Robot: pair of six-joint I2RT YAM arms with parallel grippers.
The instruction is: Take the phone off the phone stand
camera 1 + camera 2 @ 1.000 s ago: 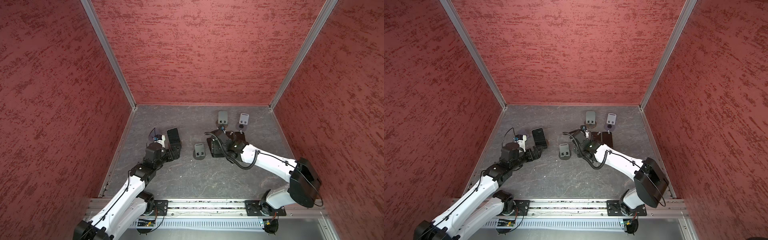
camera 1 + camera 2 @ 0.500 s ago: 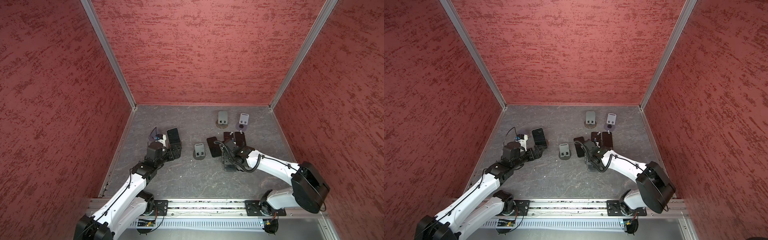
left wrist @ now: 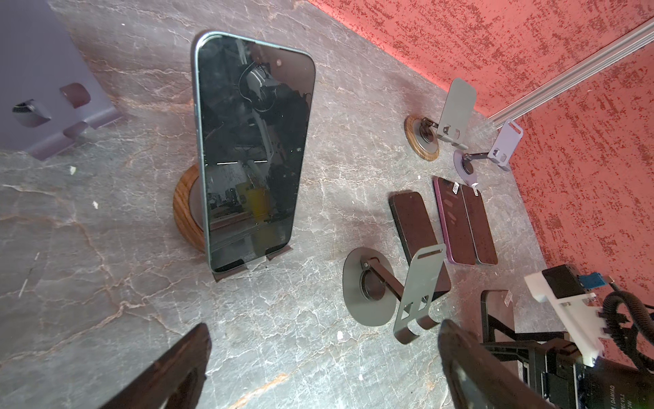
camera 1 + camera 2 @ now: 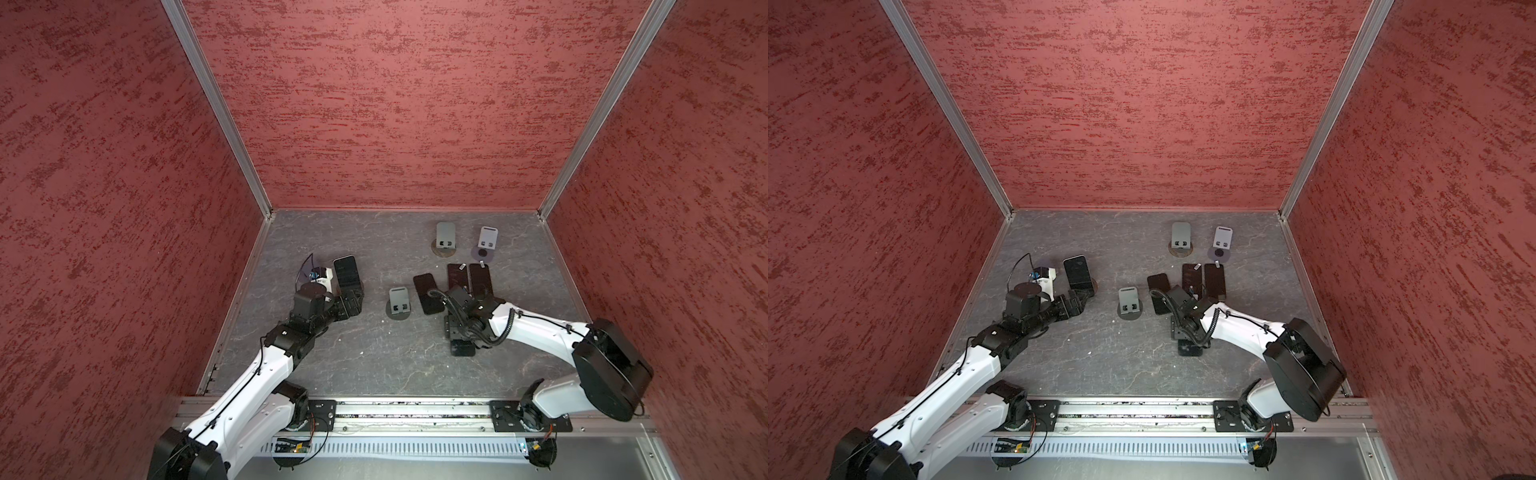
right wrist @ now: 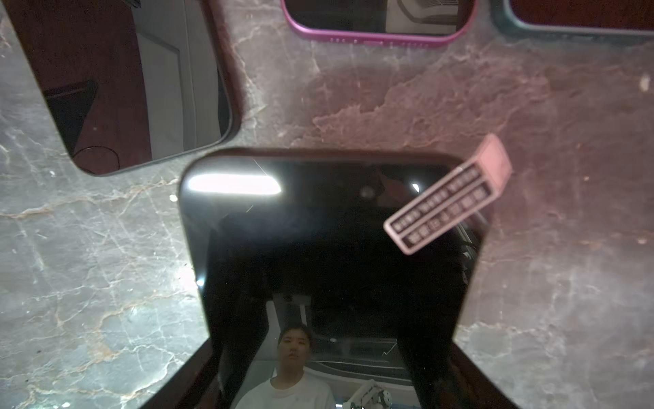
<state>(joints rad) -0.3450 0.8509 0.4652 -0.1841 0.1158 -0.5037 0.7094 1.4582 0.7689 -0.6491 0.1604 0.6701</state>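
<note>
On the grey table [image 4: 374, 374], 1 phone [image 3: 247, 148] leans upright on the wooden-base stand [image 3: 185, 209], its lower edge in the stand's lip; 3 other phones [image 4: 480, 278] lie flat, well apart from it. Your left gripper [image 3: 325, 324] faces it, jaws spread wide and empty: centre them across the phone's long edges, close, then lift it up out of the lip. Your right gripper [image 5: 332, 336] pinches a stickered phone [image 5: 318, 230] low over the table; lay it flat before releasing.
</note>
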